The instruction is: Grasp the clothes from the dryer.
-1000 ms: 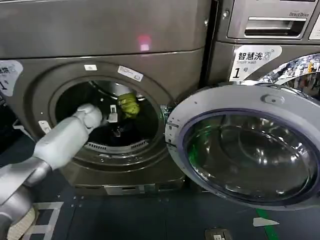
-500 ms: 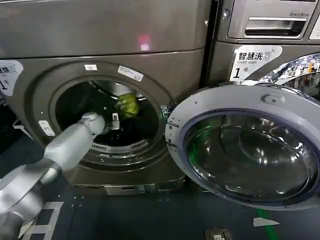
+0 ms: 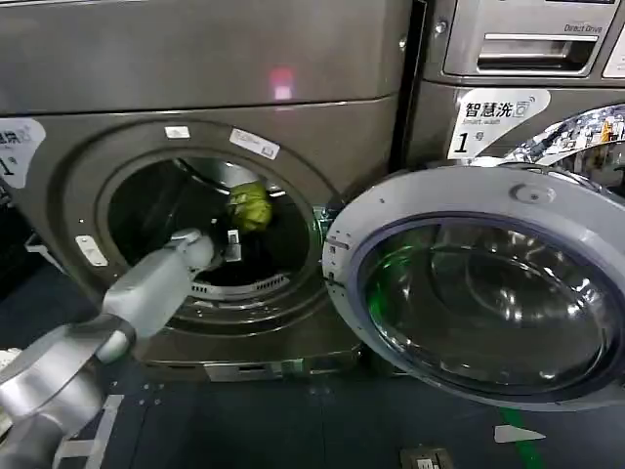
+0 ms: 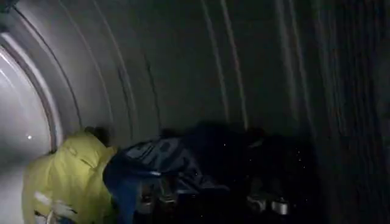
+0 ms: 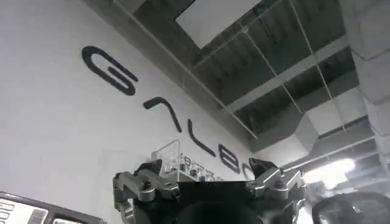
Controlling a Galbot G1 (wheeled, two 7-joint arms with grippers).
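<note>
Head view: left gripper (image 3: 232, 246) reaches deep into round porthole of bronze-grey dryer (image 3: 146, 88), grey-rimmed glass door (image 3: 479, 283) swung aside for access. Yellow-green garment (image 3: 249, 205) and dark navy printed garment (image 4: 164, 164) lie together inside drum. Left jaws: cannot tell. Right gripper (image 5: 207, 185) points at ceiling, idle, jaws apart, holding nothing.

1. The dryer (image 3: 293, 59) has a bronze-grey metal front with a smooth satin sheen.
2. Its door (image 3: 479, 283) is glossy glass at the centre, ringed by smooth matt grey plastic.
3. The drum wall (image 4: 256, 67) is ribbed metal with a dull gleam.
4. The clothes are soft matt cloth: the yellow-green garment (image 3: 250, 205) at 2 o'clock in the porthole, crumpled, and the navy garment (image 4: 177, 161), creased.
5. The left arm (image 3: 146, 288) has a smooth, softly shiny silver-grey shell.
</note>
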